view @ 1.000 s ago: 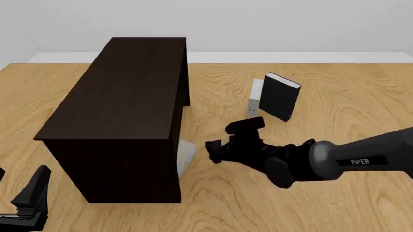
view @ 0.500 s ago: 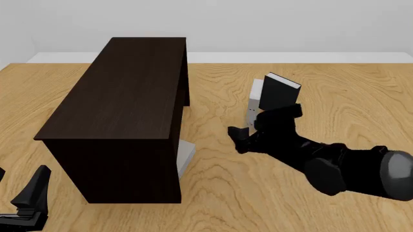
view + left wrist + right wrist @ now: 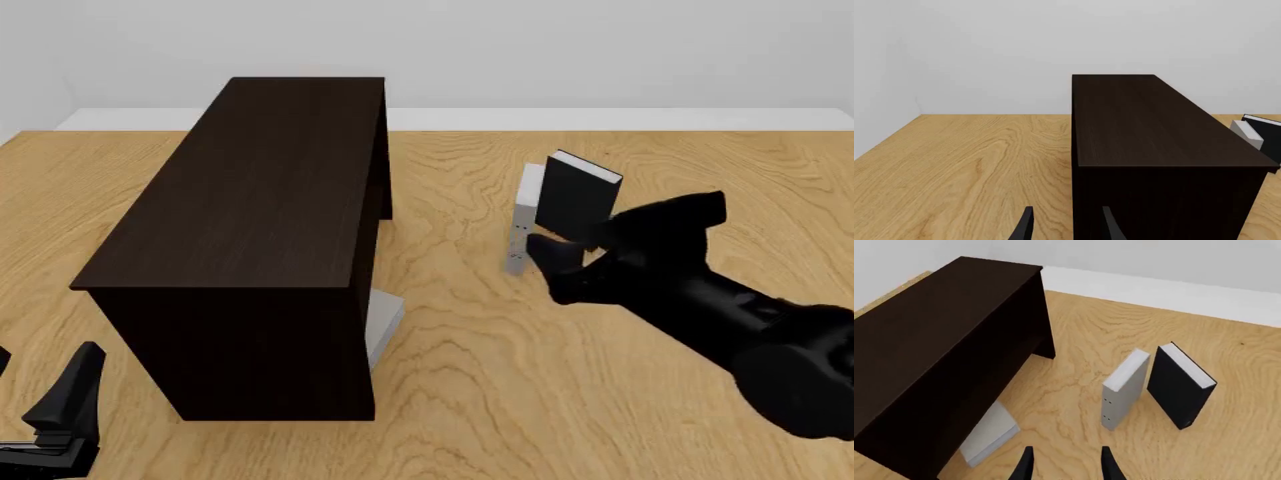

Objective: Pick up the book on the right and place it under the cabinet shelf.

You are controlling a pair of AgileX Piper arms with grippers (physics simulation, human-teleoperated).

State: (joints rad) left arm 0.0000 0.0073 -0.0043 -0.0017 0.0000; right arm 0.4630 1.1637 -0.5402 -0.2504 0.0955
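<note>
The light-grey book (image 3: 384,318) lies flat on the table, tucked partly under the dark cabinet shelf (image 3: 254,180) at its right near corner. One end sticks out, as the right wrist view (image 3: 991,432) also shows. My right gripper (image 3: 550,268) is open and empty. It hovers well to the right of that book, close in front of two standing books. My left gripper (image 3: 38,385) is open and empty at the near left, in front of the cabinet (image 3: 1154,125).
A slim pale grey book (image 3: 523,225) with tiny dark dots on its spine (image 3: 1124,387) stands upright right of the cabinet. A black book (image 3: 577,205) with white pages (image 3: 1181,385) stands just beyond it. Bare wood table (image 3: 441,400) lies between the cabinet and my right arm.
My right gripper has drawn back to the right, away from the cabinet, toward the standing books. The light-grey book has stayed under the cabinet's edge. The left arm has not moved.
</note>
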